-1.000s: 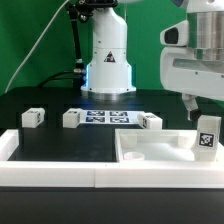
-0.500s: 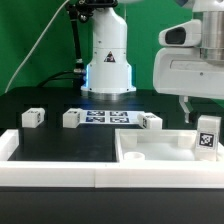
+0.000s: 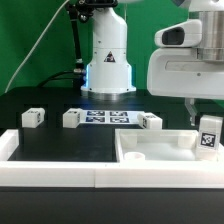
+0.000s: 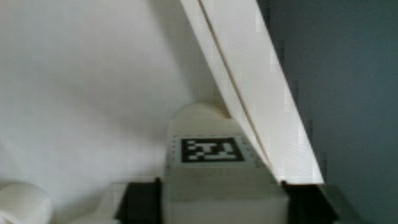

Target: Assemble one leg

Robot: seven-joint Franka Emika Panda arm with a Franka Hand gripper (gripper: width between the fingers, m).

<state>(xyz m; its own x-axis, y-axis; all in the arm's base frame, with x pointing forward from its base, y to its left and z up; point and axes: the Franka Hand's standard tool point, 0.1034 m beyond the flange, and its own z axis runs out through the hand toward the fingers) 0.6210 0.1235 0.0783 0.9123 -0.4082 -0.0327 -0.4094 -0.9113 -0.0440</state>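
Pinched the leg [image 3: 208, 136] between both fingers of the gripper [image 3: 205, 118], jaws narrowed to the post's width; in the wrist view, dark fingertips [image 4: 146, 199] flanked the tagged leg [image 4: 215, 165] on either side. Held it upright, tag facing the camera, at the exterior view's right, over the near-right corner of the large white slab [image 3: 150, 152]. Hung there with the wrist pointing straight down, the bulky white arm housing filling the upper right. Could not tell whether the post's foot touched the slab. Left three more legs on the black table [image 3: 50, 140]: one far left [image 3: 32, 117], one beside the marker board [image 3: 72, 118], one [image 3: 150, 121] just right of the marker board [image 3: 108, 118].
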